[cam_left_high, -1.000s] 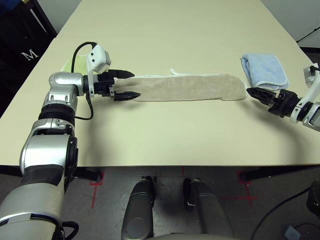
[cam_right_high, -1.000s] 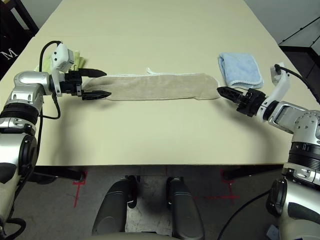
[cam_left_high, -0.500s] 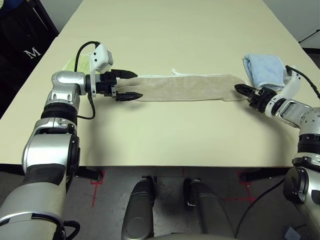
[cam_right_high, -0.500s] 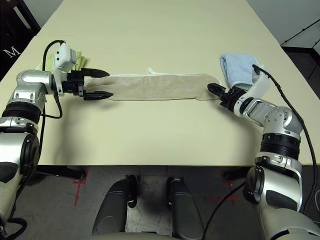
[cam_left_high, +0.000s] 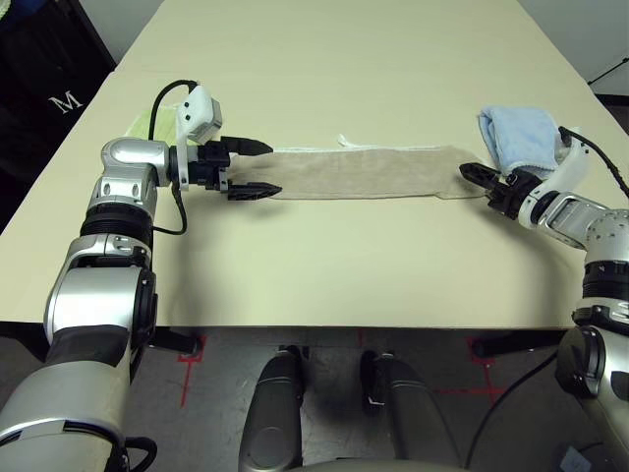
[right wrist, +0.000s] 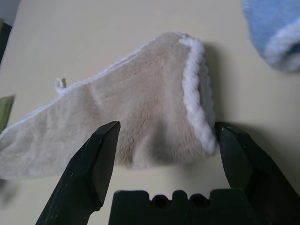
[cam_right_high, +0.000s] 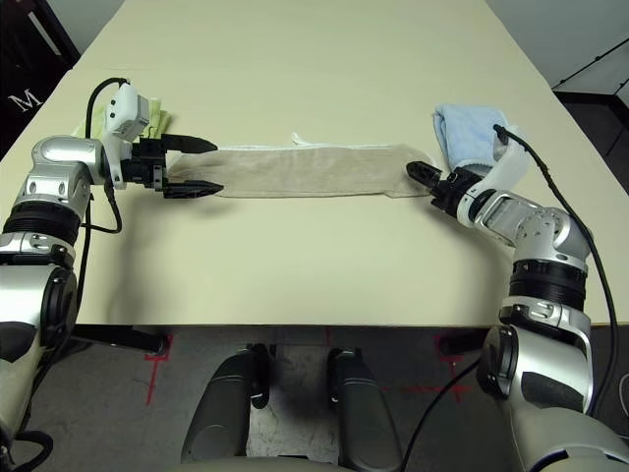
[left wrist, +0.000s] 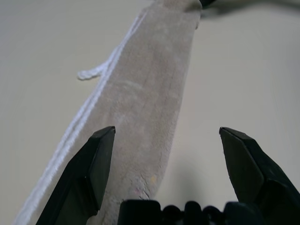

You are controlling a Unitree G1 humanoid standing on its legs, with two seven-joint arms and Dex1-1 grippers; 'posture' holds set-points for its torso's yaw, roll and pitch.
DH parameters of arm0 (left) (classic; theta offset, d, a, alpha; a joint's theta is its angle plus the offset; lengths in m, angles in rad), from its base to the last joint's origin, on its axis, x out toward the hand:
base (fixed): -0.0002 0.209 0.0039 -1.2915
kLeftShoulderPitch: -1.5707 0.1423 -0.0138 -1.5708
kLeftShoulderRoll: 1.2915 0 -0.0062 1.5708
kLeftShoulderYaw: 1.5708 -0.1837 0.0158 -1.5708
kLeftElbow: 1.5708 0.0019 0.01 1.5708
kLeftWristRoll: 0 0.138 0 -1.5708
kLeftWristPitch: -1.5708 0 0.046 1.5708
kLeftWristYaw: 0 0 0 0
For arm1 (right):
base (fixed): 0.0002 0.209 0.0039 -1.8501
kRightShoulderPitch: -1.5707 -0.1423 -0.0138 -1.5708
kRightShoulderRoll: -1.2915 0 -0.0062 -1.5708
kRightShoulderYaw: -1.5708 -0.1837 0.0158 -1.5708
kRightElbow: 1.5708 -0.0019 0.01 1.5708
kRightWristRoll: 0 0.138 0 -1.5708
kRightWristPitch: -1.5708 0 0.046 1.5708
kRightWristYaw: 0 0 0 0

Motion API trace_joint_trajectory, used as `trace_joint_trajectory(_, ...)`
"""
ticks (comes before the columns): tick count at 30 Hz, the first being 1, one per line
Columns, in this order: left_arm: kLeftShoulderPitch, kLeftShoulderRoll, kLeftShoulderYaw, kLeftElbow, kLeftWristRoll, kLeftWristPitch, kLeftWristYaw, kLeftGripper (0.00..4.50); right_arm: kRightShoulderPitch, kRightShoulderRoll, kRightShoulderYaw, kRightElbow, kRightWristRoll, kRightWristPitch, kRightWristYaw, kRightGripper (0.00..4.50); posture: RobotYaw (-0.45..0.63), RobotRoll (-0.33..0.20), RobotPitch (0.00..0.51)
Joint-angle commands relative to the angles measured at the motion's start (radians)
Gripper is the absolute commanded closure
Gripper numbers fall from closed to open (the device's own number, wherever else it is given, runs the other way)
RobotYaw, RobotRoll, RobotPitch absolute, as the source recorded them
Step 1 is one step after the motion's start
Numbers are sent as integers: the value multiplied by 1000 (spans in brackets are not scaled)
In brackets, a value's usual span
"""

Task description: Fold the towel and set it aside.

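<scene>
Two grippers stood at opposite ends of the towel, both spread wide, neither gripping yet.

Towel (cam_left_high: 364,173) lay as a long narrow strip across the middle of the table (cam_left_high: 324,59), already folded lengthwise by the look of it; left gripper (cam_left_high: 251,168) straddled its left end, fingers parted above and below the cloth; right gripper (cam_right_high: 421,175) was nosed up to the right end, the white-edged end sitting between its parted fingers in the right wrist view; blue cloth (cam_left_high: 521,136) sat just beyond it; grasping looked to be the step in hand; next, probably, both needed to close on the ends, then bring one end over the other.
</scene>
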Motion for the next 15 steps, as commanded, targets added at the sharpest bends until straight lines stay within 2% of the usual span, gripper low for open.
trace_joint_trajectory(1,17,12,-2,-26,-7,14,-21,0,59,-11,-82,-132,58,97,-65,45,28,0,220)
trace_joint_trajectory(7,6,5,-3,-32,-8,29,-22,0,62,40,-128,-229,111,211,-158,45,26,0,227)
trace_joint_trajectory(15,9,8,-3,-48,-10,46,-30,0,21,97,-108,-164,106,208,-192,45,41,0,236)
